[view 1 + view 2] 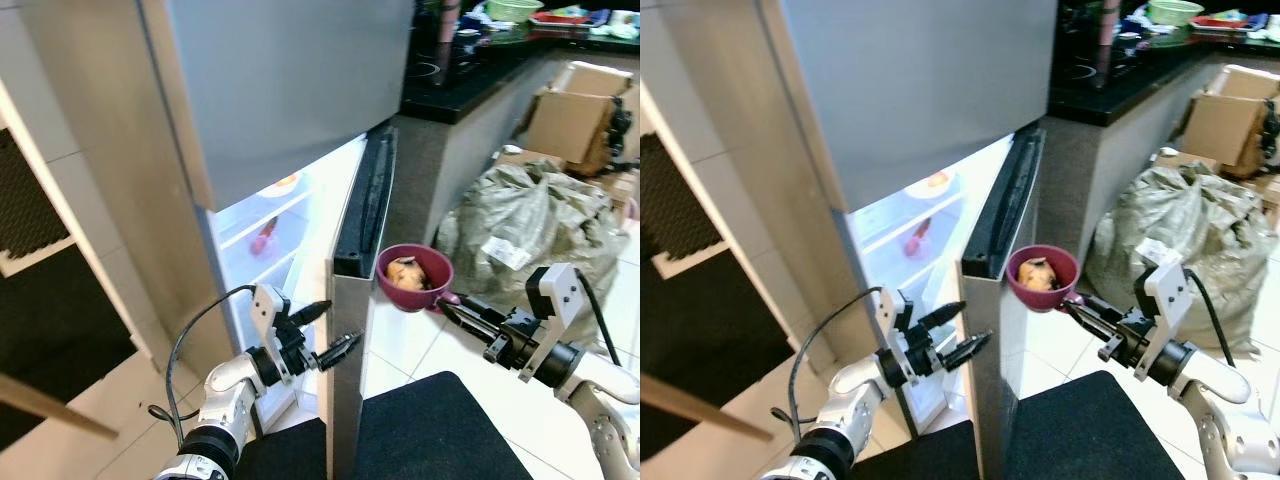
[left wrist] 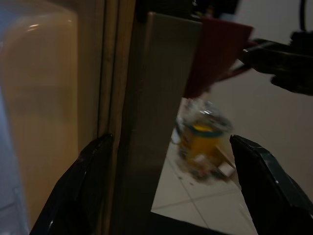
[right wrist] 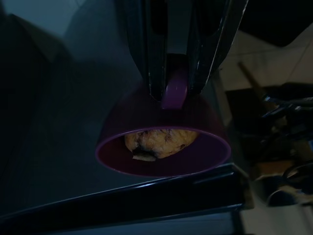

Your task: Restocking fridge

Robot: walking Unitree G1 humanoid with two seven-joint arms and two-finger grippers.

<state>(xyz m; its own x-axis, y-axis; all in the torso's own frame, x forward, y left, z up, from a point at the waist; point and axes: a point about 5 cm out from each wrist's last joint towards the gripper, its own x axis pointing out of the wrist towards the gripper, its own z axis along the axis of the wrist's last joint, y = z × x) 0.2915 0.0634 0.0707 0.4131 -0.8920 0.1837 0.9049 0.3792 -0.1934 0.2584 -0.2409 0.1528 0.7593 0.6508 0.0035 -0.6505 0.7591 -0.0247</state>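
Observation:
A tall grey fridge [image 1: 290, 80] stands ahead with its lower door [image 1: 355, 300] ajar and the lit inside showing. My left gripper [image 1: 325, 330] is open, its two fingers on either side of the door's free edge [image 2: 146, 122]. My right gripper [image 1: 455, 310] is shut on the handle of a maroon bowl [image 1: 414, 277] with a piece of yellowish food [image 3: 159, 143] in it. The bowl hangs just right of the door's top edge. On the shelves inside lie a plate [image 1: 280, 184] and a pinkish item [image 1: 263, 237].
A bulky grey sack [image 1: 530, 225] sits on the tiled floor to the right, with cardboard boxes [image 1: 575, 115] behind it. A dark counter [image 1: 480, 75] carries dishes at the back right. The fridge's own smooth side [image 1: 100, 190] shows on the left.

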